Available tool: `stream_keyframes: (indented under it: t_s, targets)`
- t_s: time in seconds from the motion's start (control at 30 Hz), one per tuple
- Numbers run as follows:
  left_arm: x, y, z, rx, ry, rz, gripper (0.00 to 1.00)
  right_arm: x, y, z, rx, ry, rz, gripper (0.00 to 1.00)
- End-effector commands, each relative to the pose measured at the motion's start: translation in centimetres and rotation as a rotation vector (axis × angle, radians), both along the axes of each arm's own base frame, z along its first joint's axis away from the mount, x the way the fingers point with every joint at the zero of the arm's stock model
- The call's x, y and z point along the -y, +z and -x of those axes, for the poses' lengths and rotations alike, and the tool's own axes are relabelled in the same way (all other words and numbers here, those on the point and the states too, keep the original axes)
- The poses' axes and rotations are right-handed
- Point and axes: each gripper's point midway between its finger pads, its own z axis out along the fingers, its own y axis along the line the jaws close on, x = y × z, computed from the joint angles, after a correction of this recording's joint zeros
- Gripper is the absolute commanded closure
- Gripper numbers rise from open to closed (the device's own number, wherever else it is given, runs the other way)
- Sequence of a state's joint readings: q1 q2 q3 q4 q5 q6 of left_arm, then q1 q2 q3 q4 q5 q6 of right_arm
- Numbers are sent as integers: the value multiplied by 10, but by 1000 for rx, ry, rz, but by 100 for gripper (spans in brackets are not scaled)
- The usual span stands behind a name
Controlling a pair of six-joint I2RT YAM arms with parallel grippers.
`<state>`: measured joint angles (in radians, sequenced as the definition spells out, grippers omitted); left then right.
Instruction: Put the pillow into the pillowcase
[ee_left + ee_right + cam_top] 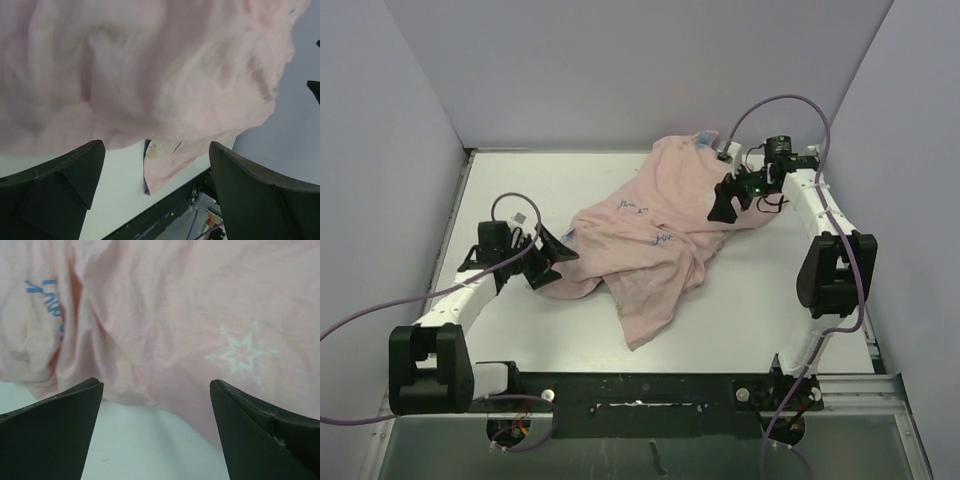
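The pillowcase (pixel 655 225) lies crumpled across the middle of the table, pale pink reverse side out with faint blue marks. It fills the left wrist view (pixel 150 75) and the right wrist view (pixel 165 315), where a faint snowflake shows. The pillow is not in view; the cloth lies nearly flat, in loose folds. My left gripper (pixel 556 262) is open at the cloth's left edge, its jaws wide apart and empty. My right gripper (pixel 724 203) is open at the cloth's right side, jaws wide apart and empty.
The white table (pixel 740 300) is walled by grey panels at the back and both sides. The black base rail (pixel 650 390) runs along the near edge. Purple cables loop from both arms.
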<state>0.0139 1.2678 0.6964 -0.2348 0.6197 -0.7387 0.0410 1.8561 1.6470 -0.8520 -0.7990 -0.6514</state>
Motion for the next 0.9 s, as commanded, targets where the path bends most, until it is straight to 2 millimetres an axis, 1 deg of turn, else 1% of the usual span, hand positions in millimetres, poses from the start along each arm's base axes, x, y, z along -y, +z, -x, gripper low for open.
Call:
stream_keyframes:
  t_s: [0.0, 0.07, 0.1, 0.13, 0.17, 0.2, 0.3, 0.37, 0.4, 0.43, 0.47, 0.53, 0.6, 0.63, 0.67, 0.73, 0.77, 0.87]
  targets:
    - [23, -13, 18, -84, 63, 99, 15, -53, 45, 62, 69, 348, -219, 8]
    - [32, -21, 24, -66, 94, 75, 11, -69, 51, 105, 117, 539, -262, 9]
    - [38, -22, 24, -42, 112, 65, 9, -75, 50, 120, 128, 602, -259, 9]
    - [41, -26, 24, -26, 138, 60, 7, -79, 44, 131, 130, 646, -240, 9]
    - [50, -21, 19, 24, 156, 91, 3, -80, 36, 135, 129, 658, -205, 9]
    - [53, -20, 14, 63, 182, 108, 2, -81, 26, 134, 136, 647, -160, 9]
    - [56, -20, -3, 119, 220, 118, 2, -74, -5, 119, 201, 596, 31, 5]
    - [64, -18, -18, 141, 203, 117, 2, -63, -19, 101, 218, 534, 137, 2]
    - [69, -22, -25, 135, 189, 109, 2, -56, -24, 92, 241, 508, 189, 1]
    - [74, -20, -33, 145, 176, 108, 2, -50, -30, 87, 270, 520, 226, 0]
    - [79, -21, -40, 150, 166, 105, 2, -46, -36, 84, 305, 539, 261, 2]
    - [88, -21, -55, 158, 157, 113, 2, -39, -53, 74, 383, 592, 333, 2]
    - [93, -24, -65, 154, 151, 124, 2, -33, -70, 55, 468, 617, 411, 2]
    - [95, -25, -69, 152, 149, 125, 4, -32, -75, 42, 505, 614, 437, 2]
    - [97, -24, -73, 154, 146, 128, 6, -33, -77, 31, 539, 607, 446, 2]
    - [101, -21, -80, 160, 133, 132, 10, -38, -81, 15, 583, 615, 449, 2]
    - [101, -17, -83, 168, 125, 131, 11, -42, -84, 10, 600, 627, 449, 2]
    - [103, -9, -87, 182, 95, 103, 11, -54, -102, 9, 604, 672, 453, 1]
